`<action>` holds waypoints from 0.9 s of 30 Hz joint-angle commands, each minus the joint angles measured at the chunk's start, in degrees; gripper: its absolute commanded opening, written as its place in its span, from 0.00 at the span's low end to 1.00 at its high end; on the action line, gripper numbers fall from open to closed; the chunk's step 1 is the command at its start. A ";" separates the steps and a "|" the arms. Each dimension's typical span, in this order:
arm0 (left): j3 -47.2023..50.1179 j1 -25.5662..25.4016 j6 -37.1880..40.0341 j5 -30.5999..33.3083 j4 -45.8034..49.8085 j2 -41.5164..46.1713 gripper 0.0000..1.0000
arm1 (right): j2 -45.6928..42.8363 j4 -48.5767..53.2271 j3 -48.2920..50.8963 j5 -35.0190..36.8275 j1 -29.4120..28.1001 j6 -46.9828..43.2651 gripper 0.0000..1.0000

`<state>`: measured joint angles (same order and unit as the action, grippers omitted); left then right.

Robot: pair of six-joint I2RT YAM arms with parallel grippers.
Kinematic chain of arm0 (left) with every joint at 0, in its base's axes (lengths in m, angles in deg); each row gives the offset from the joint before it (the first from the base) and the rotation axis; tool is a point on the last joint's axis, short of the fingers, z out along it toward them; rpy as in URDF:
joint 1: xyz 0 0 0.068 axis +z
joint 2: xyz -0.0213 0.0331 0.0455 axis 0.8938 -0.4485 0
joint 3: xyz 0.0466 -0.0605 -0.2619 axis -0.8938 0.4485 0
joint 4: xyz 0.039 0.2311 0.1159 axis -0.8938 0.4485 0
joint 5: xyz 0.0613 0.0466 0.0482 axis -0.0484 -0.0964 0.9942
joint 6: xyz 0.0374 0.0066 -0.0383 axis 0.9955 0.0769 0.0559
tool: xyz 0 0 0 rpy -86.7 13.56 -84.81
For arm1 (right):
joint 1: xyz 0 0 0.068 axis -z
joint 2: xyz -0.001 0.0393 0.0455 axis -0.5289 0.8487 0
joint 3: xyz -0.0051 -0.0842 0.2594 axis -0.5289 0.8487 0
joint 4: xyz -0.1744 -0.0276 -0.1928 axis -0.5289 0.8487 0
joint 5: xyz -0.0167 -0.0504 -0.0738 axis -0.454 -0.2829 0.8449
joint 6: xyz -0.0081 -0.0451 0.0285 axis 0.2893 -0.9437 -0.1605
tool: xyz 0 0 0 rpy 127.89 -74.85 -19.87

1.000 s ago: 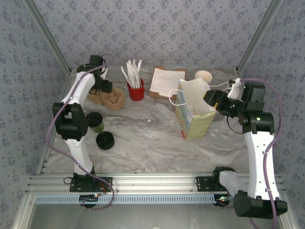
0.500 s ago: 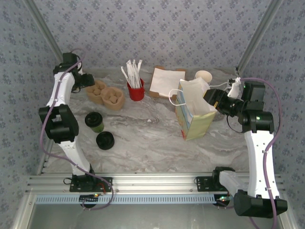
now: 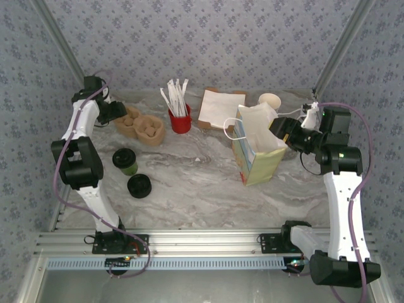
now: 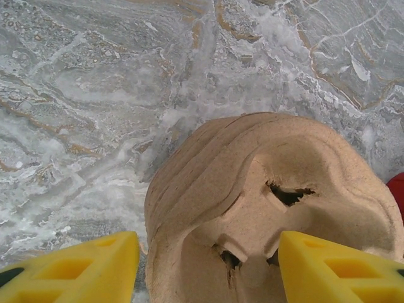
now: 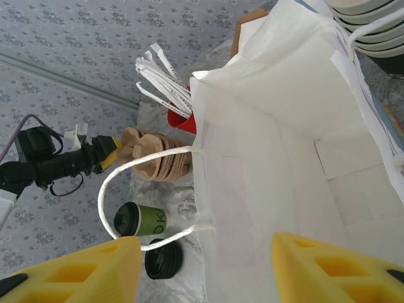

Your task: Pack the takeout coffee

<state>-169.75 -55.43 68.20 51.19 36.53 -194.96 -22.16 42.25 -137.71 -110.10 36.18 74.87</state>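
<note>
The takeout coffee (image 3: 125, 161) is a green cup with a dark top, standing at mid left; it appears again past the bag handle (image 5: 142, 221). My left gripper (image 3: 117, 112) is far from it at the back left. Its open yellow fingers (image 4: 76, 268) straddle the left end of a stack of brown pulp cup carriers (image 4: 265, 189), with a thin gap on the left side. My right gripper (image 3: 284, 135) hovers at the right rim of the white paper bag (image 3: 255, 151), open, looking down into the bag's bare inside (image 5: 278, 158).
A stack of black lids (image 3: 139, 185) lies just in front of the cup. At the back stand a red holder of white sticks (image 3: 179, 118), a pile of napkins (image 3: 221, 108) and nested pale cups (image 3: 270, 100). Patterned walls close in the sides.
My left arm swung from over the carriers to the back-left corner, then set its fingers around the carriers' left end with the jaws narrowing. The right arm and bag stayed still.
</note>
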 commanded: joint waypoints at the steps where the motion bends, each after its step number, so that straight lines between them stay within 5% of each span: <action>1: 0.45 0.43 -0.55 -1.55 -1.14 0.39 0.56 | 0.17 -0.98 -0.52 -1.55 -0.01 0.22 0.59; 18: 5.18 0.57 -1.16 -2.18 -4.72 6.46 0.21 | 0.07 -0.01 -1.65 -1.56 -0.03 -0.13 0.59; 27: 6.05 0.51 -1.40 -3.31 -6.61 12.55 0.12 | -0.64 0.89 -2.84 -1.29 0.05 -0.04 0.59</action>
<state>-164.26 -55.08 67.06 48.94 31.94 -186.18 -22.03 42.36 -138.23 -110.34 36.18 74.87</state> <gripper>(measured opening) 0.129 0.591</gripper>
